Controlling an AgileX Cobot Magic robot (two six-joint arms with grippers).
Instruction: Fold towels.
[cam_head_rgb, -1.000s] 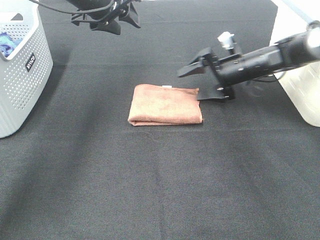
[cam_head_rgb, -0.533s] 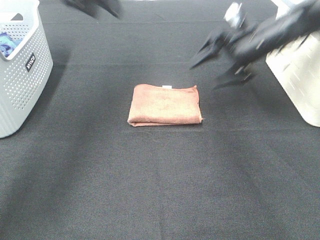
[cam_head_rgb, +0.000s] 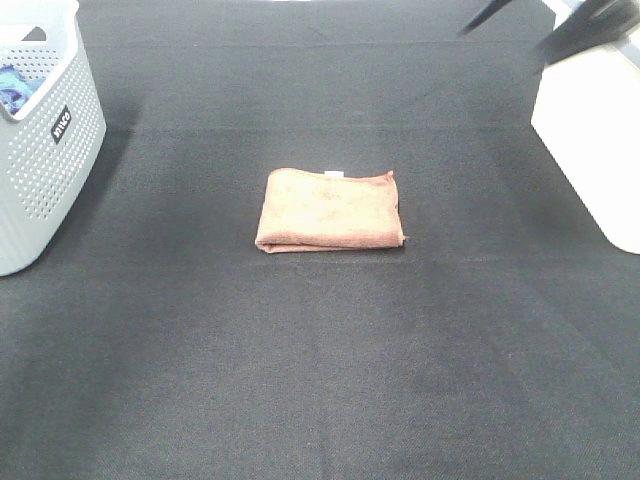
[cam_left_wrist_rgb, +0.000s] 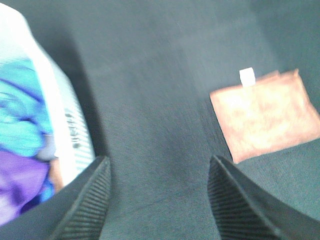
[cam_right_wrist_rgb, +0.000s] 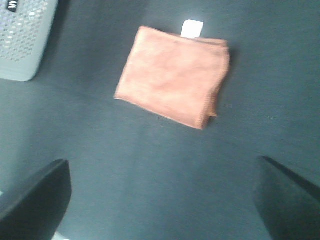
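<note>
Exterior high: reddish-brown towel (cam_head_rgb: 330, 210), soft nap, folded to a flat rectangle with a stitched hem and a small white tag (cam_head_rgb: 336, 174) on its far edge. It lies mid-table on black woven cloth (cam_head_rgb: 320, 380), bare cloth on all sides. Grey perforated plastic basket (cam_head_rgb: 45, 140) stands at the left edge, white bin (cam_head_rgb: 590, 140) at the right edge; both well apart from the towel. Right gripper (cam_head_rgb: 545, 25) is a dark blur at the top right corner, far from the towel.

Left wrist: left gripper (cam_left_wrist_rgb: 157, 200) part open, ribbed pads (cam_left_wrist_rgb: 90, 200), nothing between them. Towel (cam_left_wrist_rgb: 265, 117) lies well apart to one side; basket (cam_left_wrist_rgb: 60, 125) holds blue and purple fabric (cam_left_wrist_rgb: 20, 140).

Right wrist: right gripper (cam_right_wrist_rgb: 165, 200) spread wide and empty; towel (cam_right_wrist_rgb: 175, 75) lies ahead of it, untouched, tag (cam_right_wrist_rgb: 192, 28) on the far edge.
</note>
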